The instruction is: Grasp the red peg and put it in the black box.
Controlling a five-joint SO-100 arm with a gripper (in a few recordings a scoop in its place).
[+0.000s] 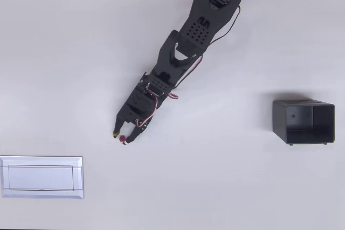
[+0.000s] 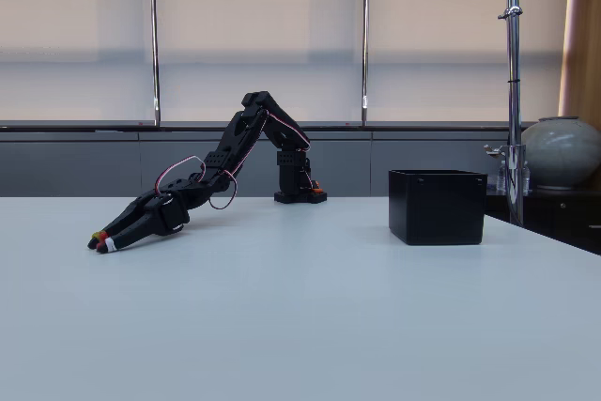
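In the overhead view the black arm [image 1: 188, 41] reaches from the top edge, right of centre, down toward the lower left, ending in the gripper [image 1: 122, 136] a little left of the frame's middle. The red peg [image 1: 124, 139] lies between the fingers [image 1: 117, 131] at their tips, on the white tabletop [image 1: 215, 187]. The fingers are close together around it, though whether they actually press on it cannot be told. In the fixed view the arm [image 2: 246, 133] bends down from its base at centre to the left, with the gripper [image 2: 100, 244] low at the tabletop [image 2: 300, 326] in the left part of the frame; the tips show red and white marks, and the peg itself cannot be picked out there.

The box [image 1: 303, 122] sits well apart at the right edge of the overhead view, open side up, hollow inside. In the fixed view it [image 2: 438, 206] stands right of centre. A flat white tray [image 1: 41, 177] lies in the lower left corner of the overhead view.
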